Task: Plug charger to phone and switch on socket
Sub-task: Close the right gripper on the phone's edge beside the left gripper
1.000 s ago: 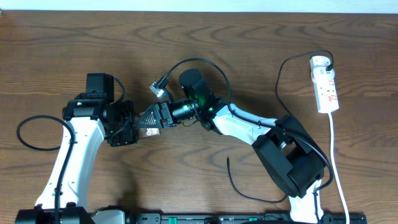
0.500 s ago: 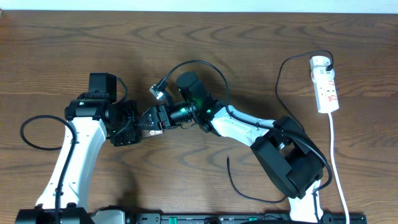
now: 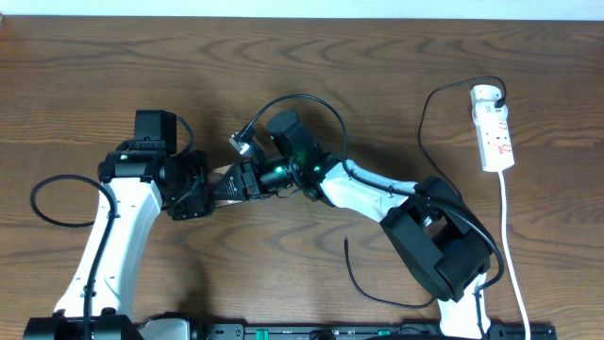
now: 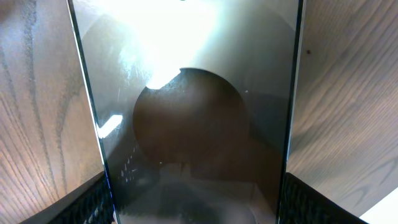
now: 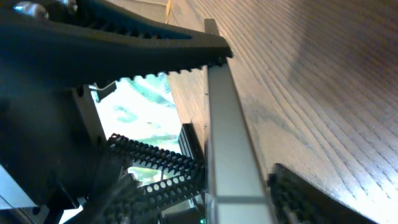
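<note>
We hold the phone (image 4: 193,124) in our left gripper (image 3: 193,186); the right gripper (image 3: 238,181) straddles its far end, jaws part-open, to take it over.

I can't read any text, brand, label or number in my views. The socket (image 3: 493,127) shows small red marks on its white face, too tiny to make out from overhead. The phone (image 4: 193,93) back in my left wrist view is glare and reflection, no lettering legible.
</note>
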`<state>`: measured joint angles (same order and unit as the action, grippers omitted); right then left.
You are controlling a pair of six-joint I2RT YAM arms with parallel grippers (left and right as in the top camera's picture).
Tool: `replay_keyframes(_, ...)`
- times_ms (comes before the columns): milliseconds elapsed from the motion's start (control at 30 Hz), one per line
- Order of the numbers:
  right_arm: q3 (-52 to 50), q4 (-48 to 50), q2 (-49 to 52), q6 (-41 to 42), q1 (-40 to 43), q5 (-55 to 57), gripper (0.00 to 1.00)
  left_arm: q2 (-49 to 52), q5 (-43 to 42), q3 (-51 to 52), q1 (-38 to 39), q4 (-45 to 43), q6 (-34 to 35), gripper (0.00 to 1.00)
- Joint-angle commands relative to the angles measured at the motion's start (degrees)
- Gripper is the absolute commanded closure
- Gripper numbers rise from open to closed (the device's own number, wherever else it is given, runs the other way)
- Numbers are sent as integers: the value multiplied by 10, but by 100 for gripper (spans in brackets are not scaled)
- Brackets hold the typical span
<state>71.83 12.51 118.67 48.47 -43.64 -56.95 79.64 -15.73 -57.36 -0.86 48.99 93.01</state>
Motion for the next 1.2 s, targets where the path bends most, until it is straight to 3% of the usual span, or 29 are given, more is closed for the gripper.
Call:
replay_keyframes(0,2,-1,-1,-17,-4,1,39,-3,7,-19,1,0,5,93)
replay_keyframes(833,2,-1,-1,-19,-17,24,81,-3,3,-19,1,0,5,93)
replay_keyframes(1167,2,-1,-1,-19,-17,26,88,-3,3,-19,1,2,5,93)
